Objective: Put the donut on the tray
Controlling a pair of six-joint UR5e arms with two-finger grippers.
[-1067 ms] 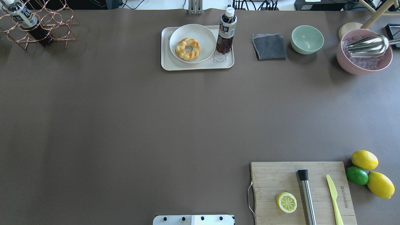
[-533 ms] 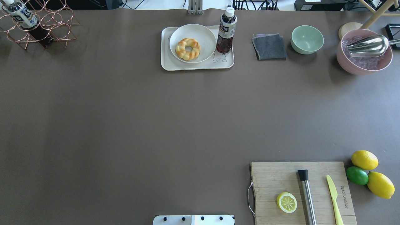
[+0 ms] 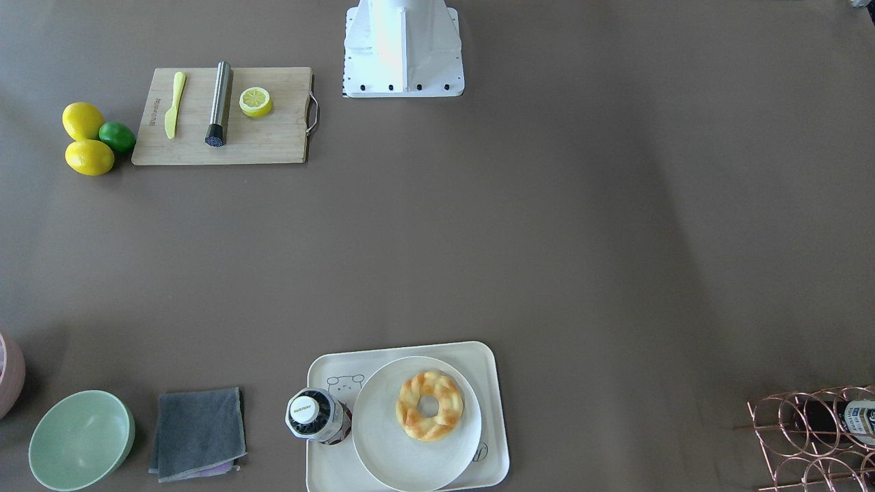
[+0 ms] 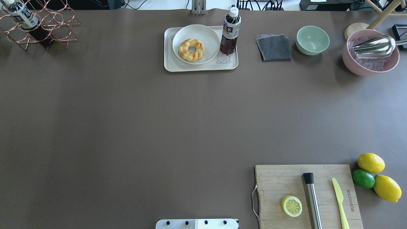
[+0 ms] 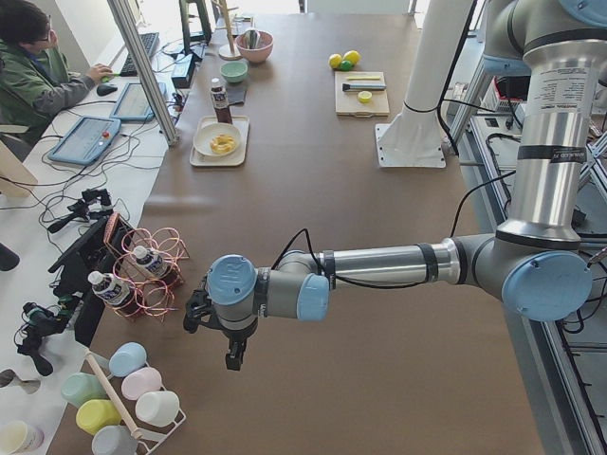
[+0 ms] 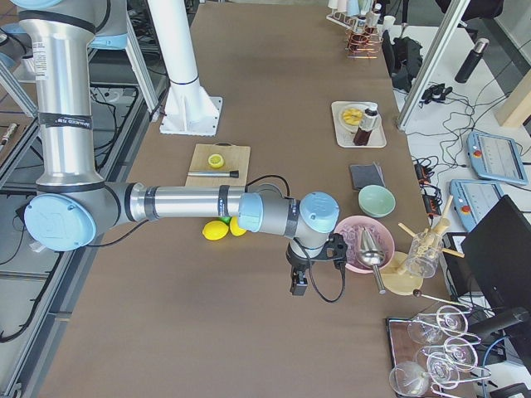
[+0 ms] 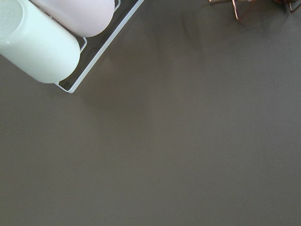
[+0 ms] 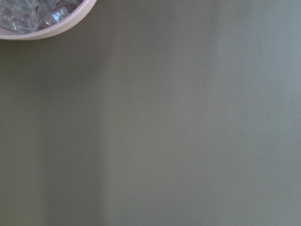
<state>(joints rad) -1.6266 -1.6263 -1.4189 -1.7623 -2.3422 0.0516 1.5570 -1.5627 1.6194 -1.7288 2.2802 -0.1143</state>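
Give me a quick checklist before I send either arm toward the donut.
1. Target found: ok, the donut lies on the round plate.
2. Plate seated on the tray: ok.
3. Room beside the plate: not ok, a tea bottle stands upright on the tray right next to it.
4. left hand open: cannot tell, side view only, out near the wire bottle rack.
5. right hand open: cannot tell, side view only, near the pink ice bowl.
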